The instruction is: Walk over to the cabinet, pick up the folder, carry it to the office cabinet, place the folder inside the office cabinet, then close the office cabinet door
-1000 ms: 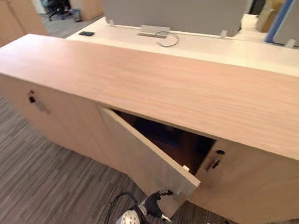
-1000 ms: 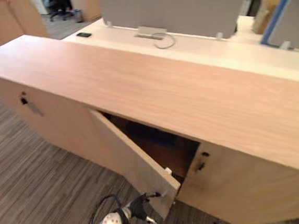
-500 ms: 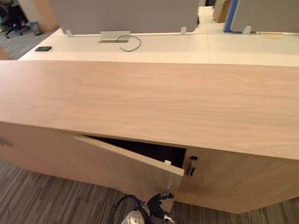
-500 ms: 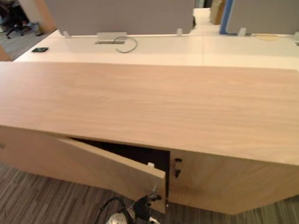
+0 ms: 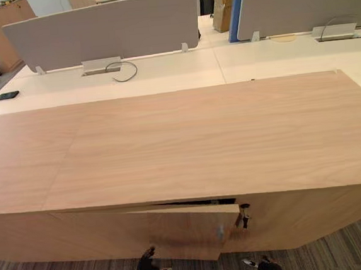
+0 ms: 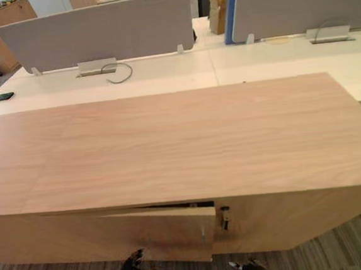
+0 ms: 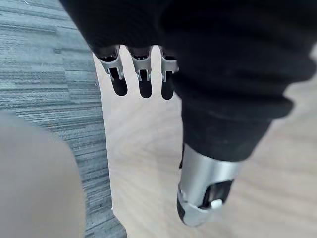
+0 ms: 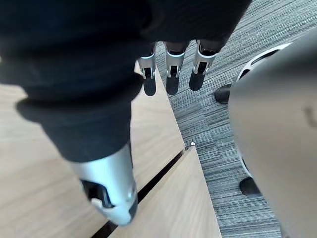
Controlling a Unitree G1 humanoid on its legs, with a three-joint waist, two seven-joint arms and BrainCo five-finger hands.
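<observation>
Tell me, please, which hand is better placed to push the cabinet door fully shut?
Probably the left hand: its straight fingers lie over the face of the ajar door, while the right hand hangs past that door's free edge, beside the neighbouring door.

The office cabinet (image 5: 187, 141) stands nearest, its door (image 5: 192, 230) low on the front face and ajar. Behind it runs a tabletop (image 5: 163, 83) with a phone (image 5: 7, 95) at the far left and a cable (image 5: 122, 70) right of that. Two screens (image 5: 101, 28) stand along its far edge, with a box (image 5: 223, 8) behind them.
</observation>
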